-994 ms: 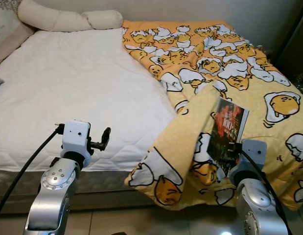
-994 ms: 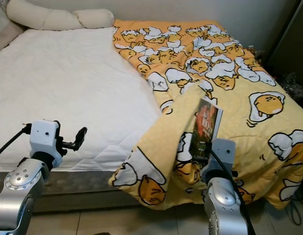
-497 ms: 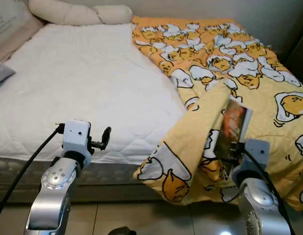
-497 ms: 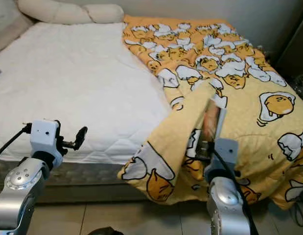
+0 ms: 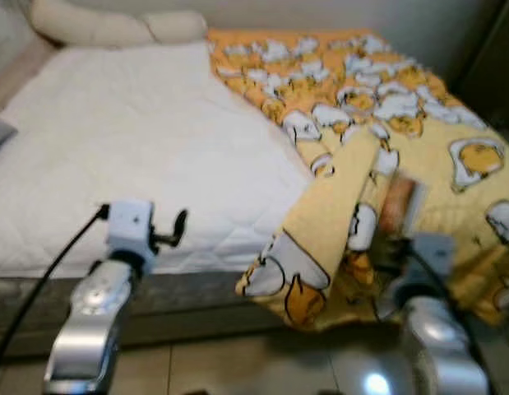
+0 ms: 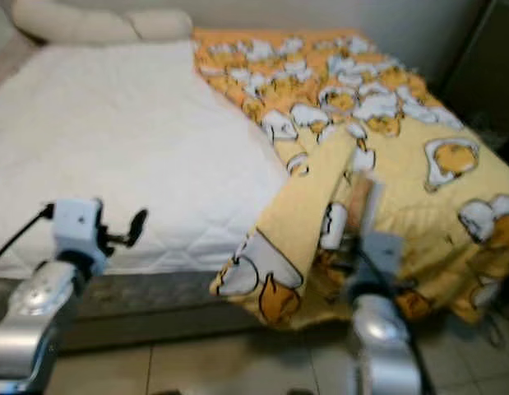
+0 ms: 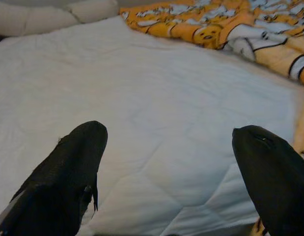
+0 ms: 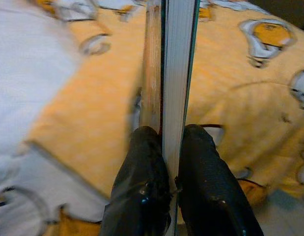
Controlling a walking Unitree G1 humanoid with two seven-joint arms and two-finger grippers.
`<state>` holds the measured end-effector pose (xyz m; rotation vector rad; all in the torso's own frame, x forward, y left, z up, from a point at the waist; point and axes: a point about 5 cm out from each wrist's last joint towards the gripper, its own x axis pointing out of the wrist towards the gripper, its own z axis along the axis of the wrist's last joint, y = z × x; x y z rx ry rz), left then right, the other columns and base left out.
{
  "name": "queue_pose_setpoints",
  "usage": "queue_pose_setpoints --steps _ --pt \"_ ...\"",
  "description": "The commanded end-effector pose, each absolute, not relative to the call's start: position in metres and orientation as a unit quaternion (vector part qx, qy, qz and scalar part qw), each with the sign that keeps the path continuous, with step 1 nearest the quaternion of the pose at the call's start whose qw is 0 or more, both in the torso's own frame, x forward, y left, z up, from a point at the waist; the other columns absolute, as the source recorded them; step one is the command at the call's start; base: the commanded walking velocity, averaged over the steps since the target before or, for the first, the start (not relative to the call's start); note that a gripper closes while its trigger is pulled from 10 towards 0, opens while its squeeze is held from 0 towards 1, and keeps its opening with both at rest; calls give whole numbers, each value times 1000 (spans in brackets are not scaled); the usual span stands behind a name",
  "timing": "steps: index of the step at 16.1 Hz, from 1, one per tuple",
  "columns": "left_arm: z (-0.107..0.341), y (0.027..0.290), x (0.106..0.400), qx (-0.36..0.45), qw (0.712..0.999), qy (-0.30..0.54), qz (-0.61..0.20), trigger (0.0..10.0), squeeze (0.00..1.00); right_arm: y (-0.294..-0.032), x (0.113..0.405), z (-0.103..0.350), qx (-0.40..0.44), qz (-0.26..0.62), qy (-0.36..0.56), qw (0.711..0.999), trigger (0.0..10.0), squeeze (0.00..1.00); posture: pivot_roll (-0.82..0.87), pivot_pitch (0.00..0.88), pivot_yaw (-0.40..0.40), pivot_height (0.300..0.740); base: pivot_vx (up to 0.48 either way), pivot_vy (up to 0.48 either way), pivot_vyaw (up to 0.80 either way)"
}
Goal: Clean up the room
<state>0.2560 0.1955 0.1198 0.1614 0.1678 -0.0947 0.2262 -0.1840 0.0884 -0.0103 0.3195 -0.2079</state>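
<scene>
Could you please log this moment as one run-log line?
right gripper: shut on book | left gripper: open, over mattress | blanket: rumpled

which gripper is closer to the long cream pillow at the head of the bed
Left. The left gripper hangs open over the white mattress's near edge, on the pillow's side. The right gripper sits farther off over the yellow blanket, clamping a book.
</scene>
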Motion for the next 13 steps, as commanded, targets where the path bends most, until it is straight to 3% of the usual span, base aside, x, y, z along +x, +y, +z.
queue_pose_setpoints --steps 1,13 --pt "121 191 257 78 992 80 -54 10000 98 -187 232 101 -11 -106 129 986 10000 0 -20 0 -2 740 0 360 0" --pt "121 191 257 79 992 80 -55 10000 94 -187 232 100 -14 -106 131 986 10000 0 -20 0 -1 740 0 381 0"
